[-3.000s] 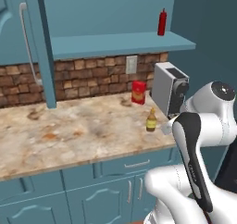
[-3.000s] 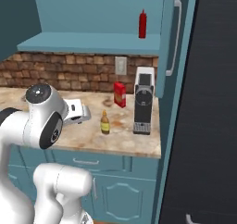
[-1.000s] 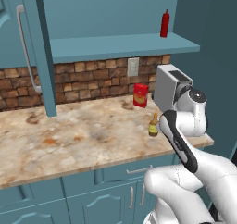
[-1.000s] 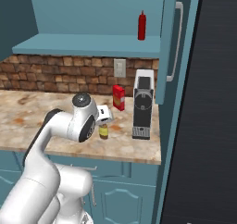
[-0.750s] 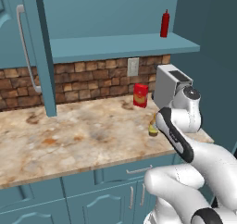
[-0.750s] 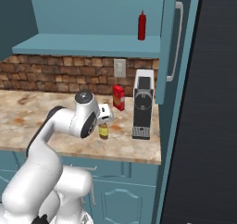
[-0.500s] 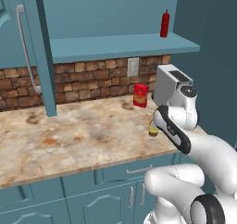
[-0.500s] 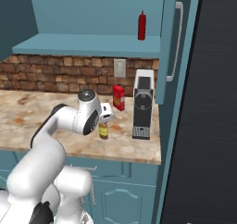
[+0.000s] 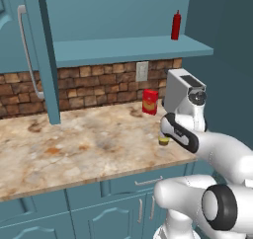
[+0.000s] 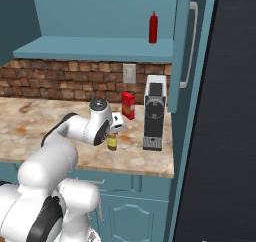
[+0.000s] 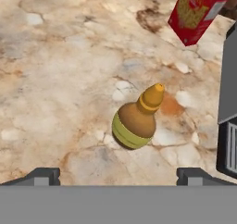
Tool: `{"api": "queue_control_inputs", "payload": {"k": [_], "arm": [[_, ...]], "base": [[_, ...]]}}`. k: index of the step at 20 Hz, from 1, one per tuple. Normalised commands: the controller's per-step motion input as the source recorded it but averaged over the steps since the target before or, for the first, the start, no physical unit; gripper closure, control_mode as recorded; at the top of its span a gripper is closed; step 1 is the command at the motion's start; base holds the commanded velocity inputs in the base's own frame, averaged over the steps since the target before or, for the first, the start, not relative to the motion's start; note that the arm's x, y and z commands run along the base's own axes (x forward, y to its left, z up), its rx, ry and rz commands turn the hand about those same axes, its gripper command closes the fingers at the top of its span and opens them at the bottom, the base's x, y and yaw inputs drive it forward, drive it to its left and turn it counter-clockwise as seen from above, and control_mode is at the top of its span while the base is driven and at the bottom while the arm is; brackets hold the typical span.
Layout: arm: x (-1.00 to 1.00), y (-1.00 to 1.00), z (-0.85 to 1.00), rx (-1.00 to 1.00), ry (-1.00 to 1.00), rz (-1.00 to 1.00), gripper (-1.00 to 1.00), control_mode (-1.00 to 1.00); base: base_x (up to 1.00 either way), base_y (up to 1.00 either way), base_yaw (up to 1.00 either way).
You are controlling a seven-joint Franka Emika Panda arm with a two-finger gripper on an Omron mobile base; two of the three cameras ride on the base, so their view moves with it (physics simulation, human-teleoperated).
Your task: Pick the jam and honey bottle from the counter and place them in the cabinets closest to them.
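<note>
Zero items stowed as far as visible. Honey bottle [image 11: 137, 119] upright on counter [image 9: 79, 149], near front edge, just left of coffee machine [image 10: 154, 117], red box [image 9: 149, 101] behind it by the wall. Gripper [image 11: 118, 176] poised above bottle, jaws at full spread, holding nothing, tips not touching it. Jam not spotted. Cabinets [image 9: 128, 48]: shelf w/ red squeeze bottle [image 10: 153, 28] only. Left to do: descend, grasp, lift to shelf; then jam.
</note>
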Motion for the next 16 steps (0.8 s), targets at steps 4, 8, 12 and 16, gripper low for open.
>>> {"api": "queue_control_inputs", "payload": {"k": [4,8,12,16], "arm": [[0.11,0.00,-0.27,0.00,-0.01,0.02,-1.00,-1.00],[0.13,0.00,-0.27,0.00,-0.03,0.02,-1.00,-1.00],[0.18,0.00,-0.25,0.01,-0.05,0.02,-1.00,-1.00],[0.35,0.00,-0.23,0.01,-0.04,0.01,-1.00,-1.00]], "base": [[0.00,0.00,0.00],[0.00,0.00,0.00],[0.00,0.00,0.00],[0.00,0.00,0.00]]}}
